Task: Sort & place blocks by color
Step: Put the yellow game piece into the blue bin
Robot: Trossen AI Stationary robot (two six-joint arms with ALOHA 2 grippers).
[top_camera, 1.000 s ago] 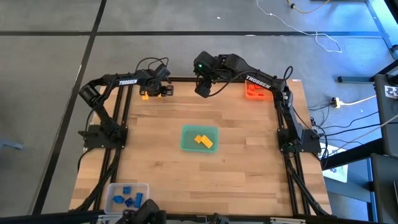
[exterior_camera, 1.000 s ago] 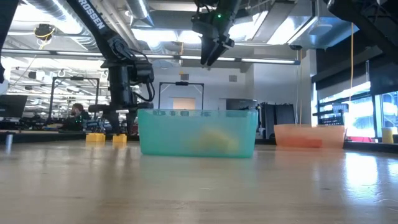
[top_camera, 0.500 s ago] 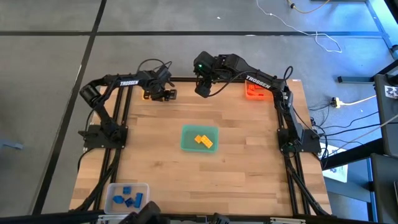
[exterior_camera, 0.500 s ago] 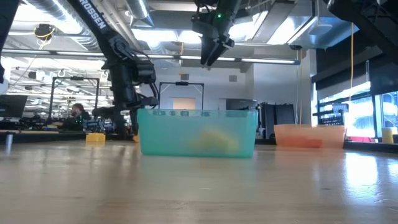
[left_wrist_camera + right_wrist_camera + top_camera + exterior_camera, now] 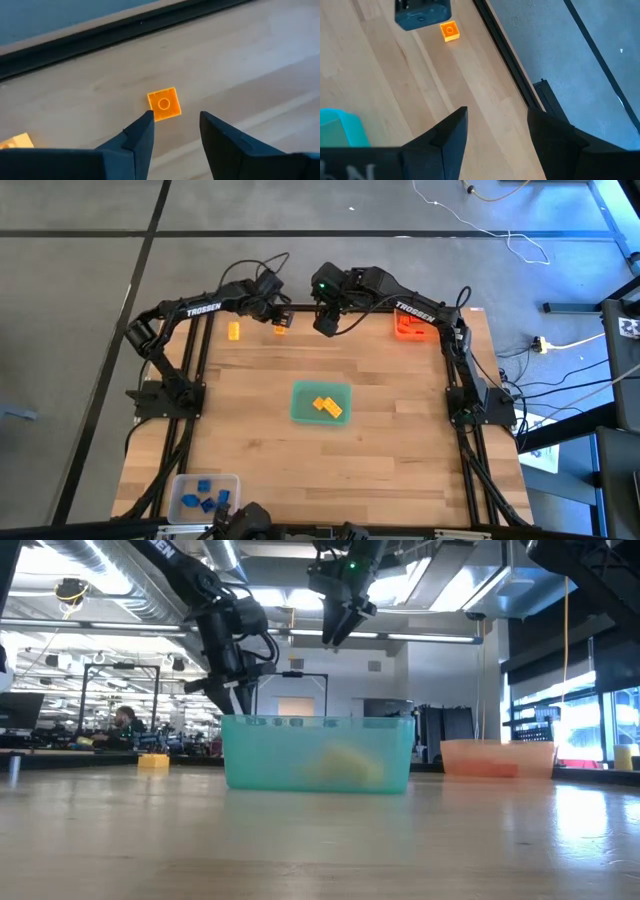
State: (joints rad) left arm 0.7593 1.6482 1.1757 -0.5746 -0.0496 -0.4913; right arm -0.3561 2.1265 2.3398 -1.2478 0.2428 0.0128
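table [image 5: 400,470] of pale wood seen from above, with both arms reaching over its far edge. left gripper [image 5: 272,308] hangs near the far edge, just beside a small orange block [image 5: 280,330]; a yellow block [image 5: 233,330] lies apart from it, further toward the left arm's side. right gripper [image 5: 327,323] is raised near the middle of the far edge. green tray [image 5: 300,412] at table centre holds two yellow blocks [image 5: 326,406]. orange tray [image 5: 409,326] sits in the far right corner under the right arm; whether blocks lie in it cannot be told. clear tray [image 5: 182,483] in the near left corner holds several blue blocks [image 5: 206,499].

low view: green tray [image 5: 317,752] stands in the middle, a yellow shape blurred behind its wall. left gripper [image 5: 231,700] hangs just above the tray's left rim line, further back; right gripper [image 5: 336,632] is high above the tray. one yellow block [image 5: 153,761] rests on the far table surface — orange tray [image 5: 497,757] to the right.

left wrist view: fingers [image 5: 140,137] spread apart, nothing between them; the orange block [image 5: 164,104] lies flat on the wood just ahead of the tips — not touched. edge of the yellow block [image 5: 15,142] shows at the side.

right wrist view: fingers [image 5: 451,132] released and empty above bare wood; the orange block [image 5: 449,31] lies far ahead, beside the left gripper's dark body.
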